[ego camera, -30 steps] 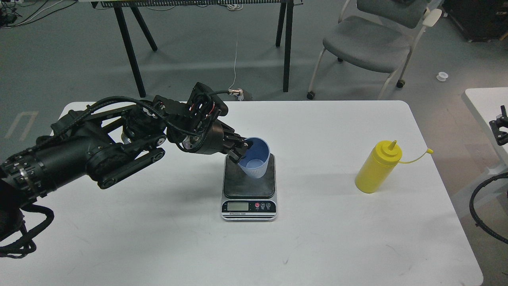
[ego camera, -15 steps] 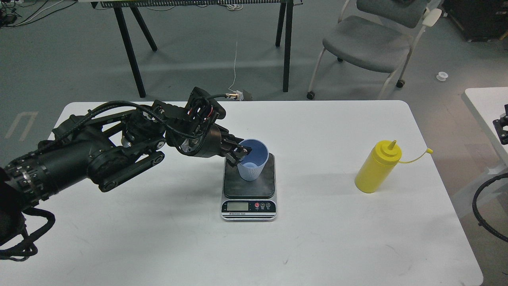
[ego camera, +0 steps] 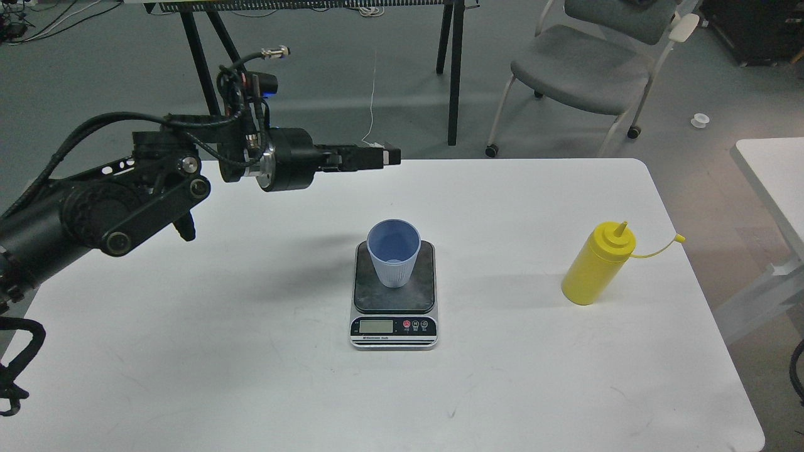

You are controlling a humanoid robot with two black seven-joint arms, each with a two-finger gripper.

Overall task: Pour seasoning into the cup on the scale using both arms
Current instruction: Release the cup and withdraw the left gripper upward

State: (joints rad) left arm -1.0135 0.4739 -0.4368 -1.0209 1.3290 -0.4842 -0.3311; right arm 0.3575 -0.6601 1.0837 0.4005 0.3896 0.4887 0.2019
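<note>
The pale blue ribbed cup [ego camera: 394, 252] stands upright on the dark plate of the small scale [ego camera: 394, 295], with nothing holding it. The scale's silver front with its display faces me. The yellow squeeze bottle [ego camera: 597, 263] stands upright at the table's right, nozzle uncovered, its cap hanging on the tether to the right. My left gripper [ego camera: 384, 157] is raised above the table's far edge, up and left of the cup, pointing right. It holds nothing, and its fingers overlap side-on, so I cannot tell them apart. My right gripper is out of view.
The white table [ego camera: 251, 376] reaches from left to right. A grey chair [ego camera: 584, 69] and black table legs [ego camera: 455, 75] stand behind it. A second white table's corner [ego camera: 769, 163] is at the right. A black cable loop [ego camera: 796, 376] shows at the right edge.
My left gripper let go of the cup's rim and moved up and back to the left. The cup, tilted before, now stands upright on the scale.
</note>
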